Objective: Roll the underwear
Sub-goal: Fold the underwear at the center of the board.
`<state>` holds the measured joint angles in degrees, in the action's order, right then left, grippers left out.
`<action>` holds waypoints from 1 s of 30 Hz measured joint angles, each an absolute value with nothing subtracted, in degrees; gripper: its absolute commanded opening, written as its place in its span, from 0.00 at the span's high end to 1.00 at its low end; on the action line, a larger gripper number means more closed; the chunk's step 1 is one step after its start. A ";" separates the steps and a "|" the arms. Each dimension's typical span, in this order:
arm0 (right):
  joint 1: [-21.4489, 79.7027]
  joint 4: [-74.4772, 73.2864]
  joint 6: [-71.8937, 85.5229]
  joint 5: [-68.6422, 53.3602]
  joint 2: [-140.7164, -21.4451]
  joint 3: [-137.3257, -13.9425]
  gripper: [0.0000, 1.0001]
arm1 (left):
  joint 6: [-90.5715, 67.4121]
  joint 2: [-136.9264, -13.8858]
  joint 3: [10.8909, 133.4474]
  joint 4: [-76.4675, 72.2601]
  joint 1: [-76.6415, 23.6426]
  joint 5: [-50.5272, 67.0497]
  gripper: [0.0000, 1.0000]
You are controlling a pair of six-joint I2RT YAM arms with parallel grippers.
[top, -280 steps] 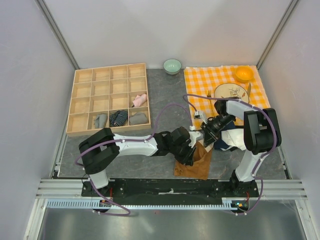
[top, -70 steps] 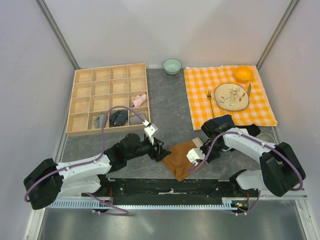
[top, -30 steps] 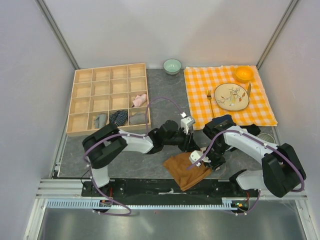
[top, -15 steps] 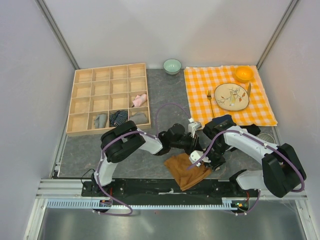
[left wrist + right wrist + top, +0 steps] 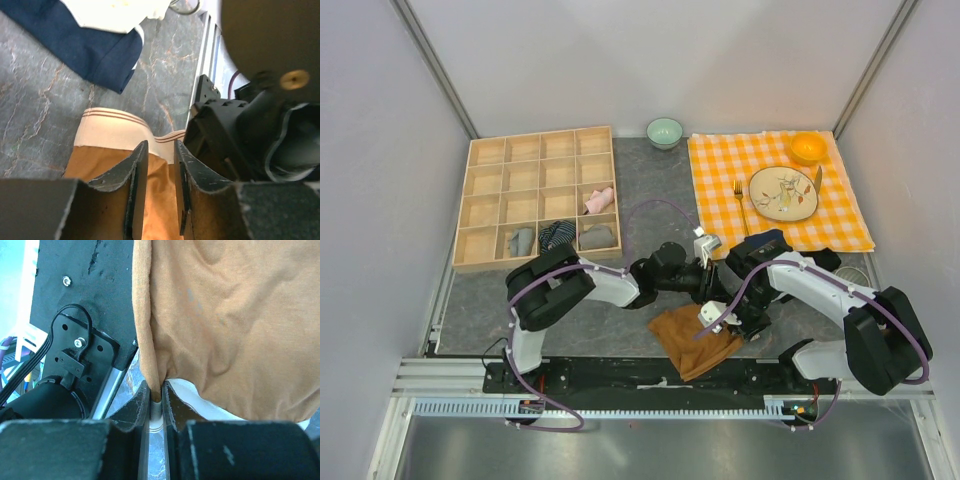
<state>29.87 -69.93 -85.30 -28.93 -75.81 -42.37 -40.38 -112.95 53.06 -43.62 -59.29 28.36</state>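
One rust-brown underwear [image 5: 692,338], tan-banded, creased

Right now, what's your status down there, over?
Right gripper: jaws pinching brown underwear. Left gripper: jaws slightly apart at its tan waistband. Navy cloth nearby, not blocking.

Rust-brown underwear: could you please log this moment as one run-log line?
underwear: not yet rolled | right claw: shut on a fold of it | left claw: slightly open above tan band
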 measured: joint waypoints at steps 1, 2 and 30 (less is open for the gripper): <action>29.87 -69.93 -85.30 -28.93 -75.81 -42.37 0.95 | -40.27 -112.16 53.06 -43.31 -59.29 28.10 0.65; 29.87 -69.93 -85.30 -28.93 -75.81 -42.37 0.96 | -40.21 -111.53 53.10 -43.31 -59.29 28.01 0.65; 29.78 -70.59 -83.53 -29.21 -75.81 -45.47 0.96 | -40.21 -122.43 58.67 -40.10 -61.65 30.52 0.72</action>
<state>29.78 -70.59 -83.53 -29.21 -75.81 -45.47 -40.21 -122.43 58.67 -40.10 -61.65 30.52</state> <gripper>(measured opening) 0.170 0.283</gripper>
